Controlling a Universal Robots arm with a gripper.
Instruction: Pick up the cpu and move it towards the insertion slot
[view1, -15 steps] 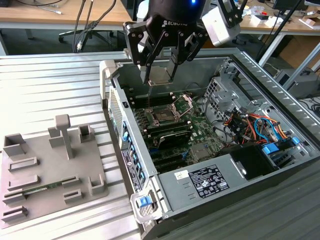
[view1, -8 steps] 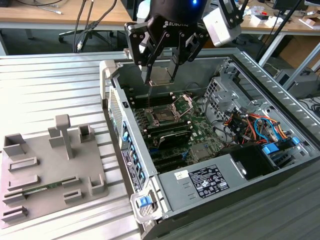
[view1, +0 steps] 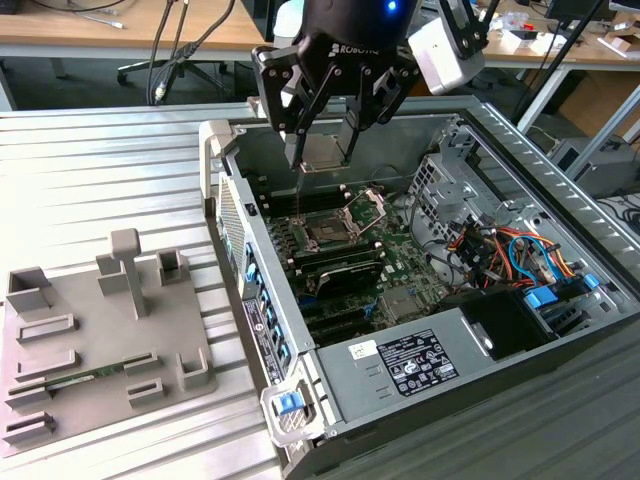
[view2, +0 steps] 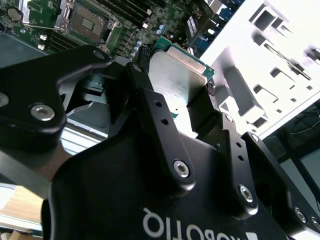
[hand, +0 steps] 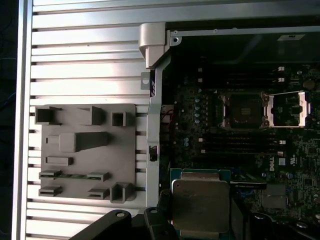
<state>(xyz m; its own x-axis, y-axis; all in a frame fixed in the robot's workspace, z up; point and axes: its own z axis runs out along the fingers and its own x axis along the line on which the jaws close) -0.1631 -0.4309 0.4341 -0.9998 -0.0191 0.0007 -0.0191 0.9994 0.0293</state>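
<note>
The gripper (view1: 325, 150) is clamped on the cpu (view1: 325, 152), held above the open case. In the exterior view, the insertion slot (view1: 327, 230) lies at 6 o'clock from the chip, well apart

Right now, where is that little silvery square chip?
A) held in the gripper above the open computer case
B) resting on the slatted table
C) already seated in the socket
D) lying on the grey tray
A: the gripper is shut on the cpu, which hangs above the motherboard, while the insertion slot below sits open and bare.
</note>
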